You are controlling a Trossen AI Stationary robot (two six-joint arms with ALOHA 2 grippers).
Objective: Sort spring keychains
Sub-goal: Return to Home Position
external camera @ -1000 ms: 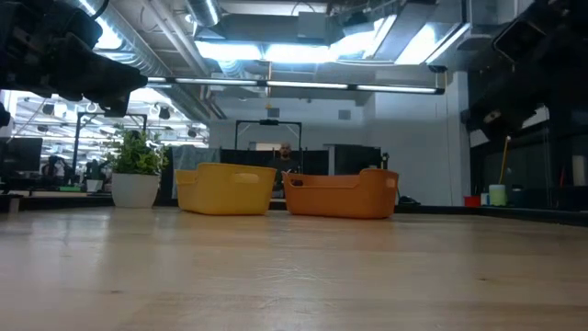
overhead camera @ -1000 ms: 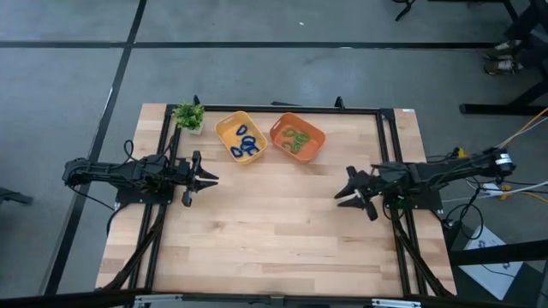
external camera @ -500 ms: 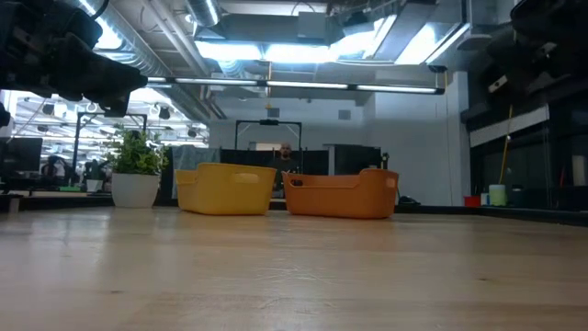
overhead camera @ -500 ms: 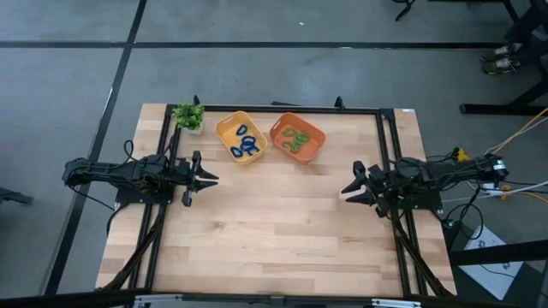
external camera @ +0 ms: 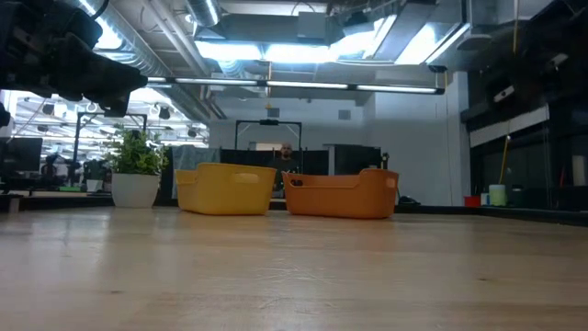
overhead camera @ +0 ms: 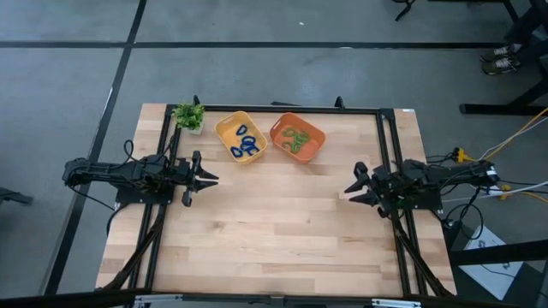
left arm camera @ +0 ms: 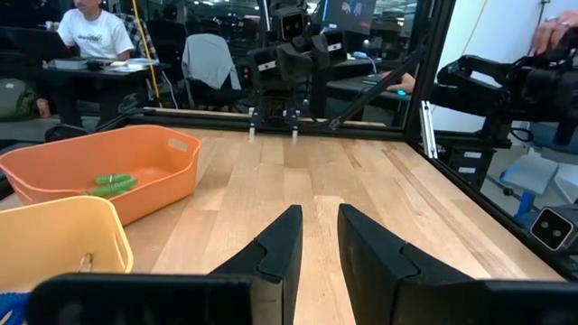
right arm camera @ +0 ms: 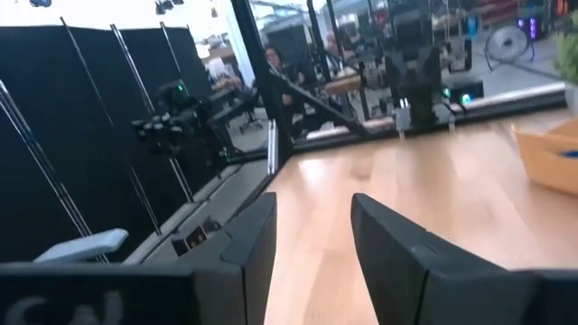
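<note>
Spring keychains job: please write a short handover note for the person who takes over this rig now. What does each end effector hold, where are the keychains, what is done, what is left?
Left end effector: open, empty, above the left side of the light wooden table.
Right end effector: open, empty, above the right side.
Blue coiled plastic spring keychains: in the yellow plastic bin.
Green coiled plastic spring keychains: in the orange plastic bin.
Done: sorting looks complete; I see no keychain loose on the table.
Left: probably only to park both arms.
</note>
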